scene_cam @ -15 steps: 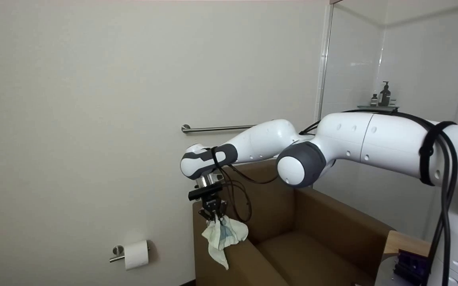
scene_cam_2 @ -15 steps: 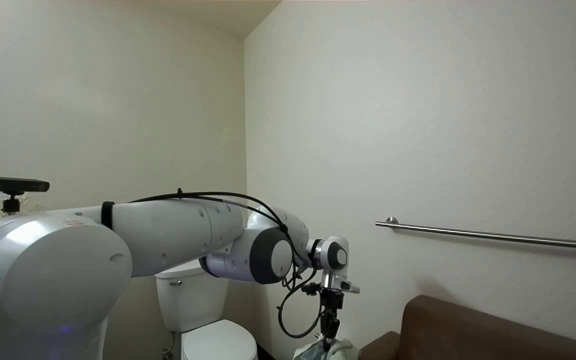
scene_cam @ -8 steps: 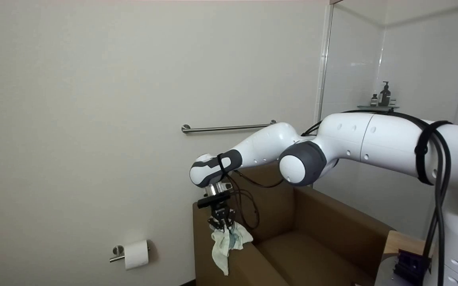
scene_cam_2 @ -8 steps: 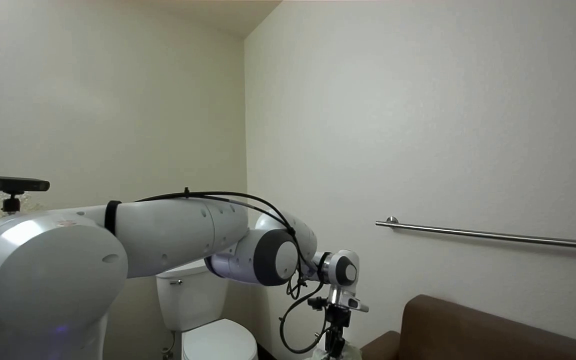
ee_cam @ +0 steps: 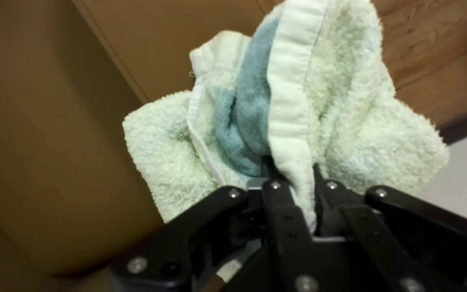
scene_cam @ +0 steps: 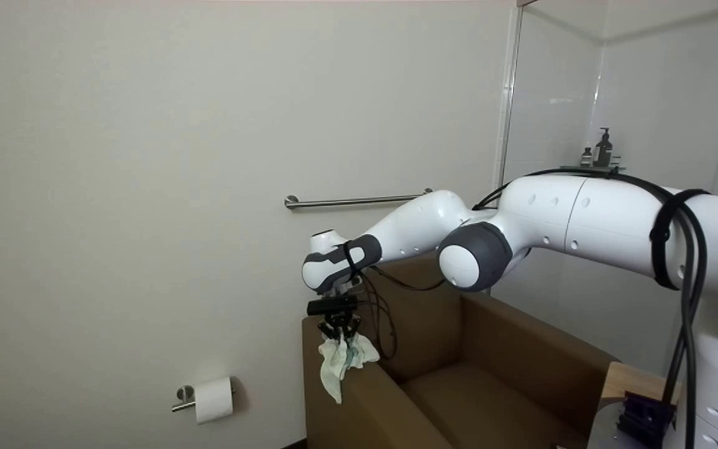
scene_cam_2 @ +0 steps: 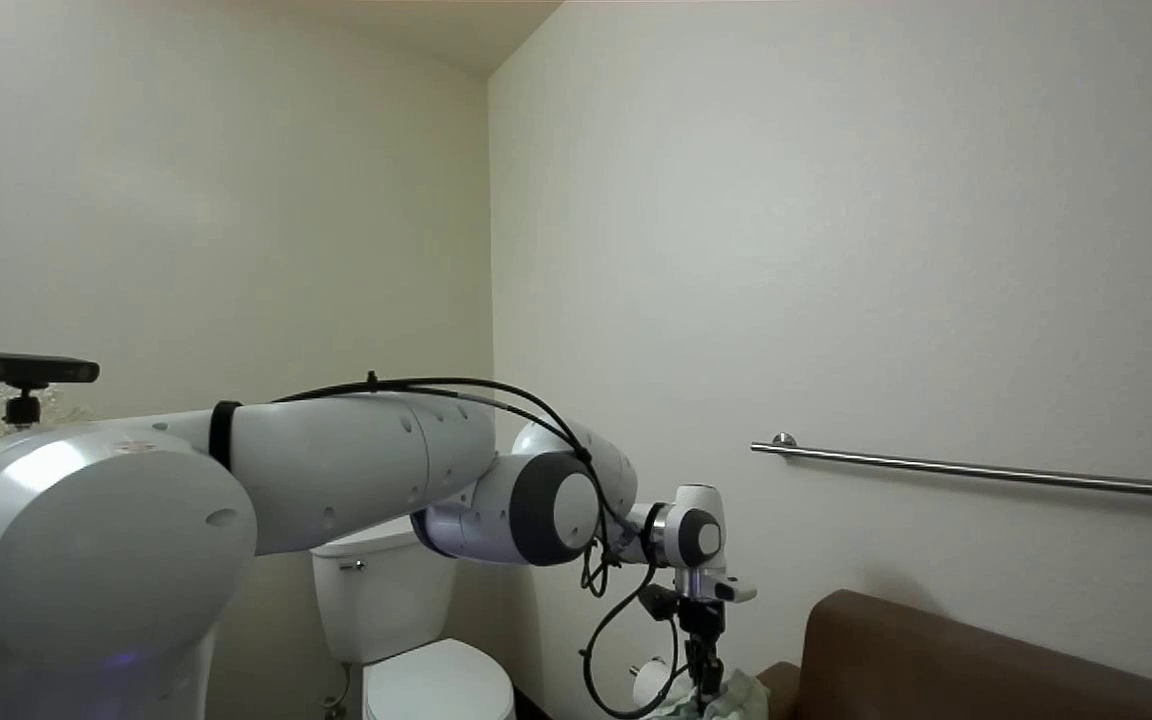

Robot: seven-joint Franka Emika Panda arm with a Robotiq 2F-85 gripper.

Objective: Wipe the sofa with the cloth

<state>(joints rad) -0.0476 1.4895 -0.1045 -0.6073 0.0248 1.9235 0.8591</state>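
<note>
Locate the cloth (ee_cam: pixel 290 113) at the armrest (scene_cam: pixel 390 405) of the sofa (scene_cam: pixel 477 399), near the backrest end. In an exterior view, you see one corner hanging down across the armrest's outer face. You cannot tell whether the cloth presses on the upholstery or hangs just above it. In the wrist view, it is bunched, pale green with a blue section, its white hem running up from between the fingers (ee_cam: pixel 282 215).

Check the grasp: your gripper (ee_cam: pixel 292 174) is clenched on the cloth, a fold pinched between its two fingers. The gripper points downward beneath the wrist end of the arm (scene_cam: pixel 415 224). Note the cables (scene_cam: pixel 391 333), which hang in a loop beside the gripper, in front of the backrest.

Surroundings: in both exterior views, a metal rail (scene_cam: pixel 353 201) is fixed to the wall (scene_cam: pixel 147 187), higher than the sofa. A toilet-paper roll (scene_cam: pixel 213 400) sits on its wall holder, apart from the armrest. In an exterior view, dark bottles (scene_cam: pixel 603 153) stand on a corner shelf (scene_cam: pixel 593 169). In an exterior view, you find a white toilet (scene_cam_2: pixel 436 685) beyond the arm and a black camera (scene_cam_2: pixel 19 367) at the left edge.
</note>
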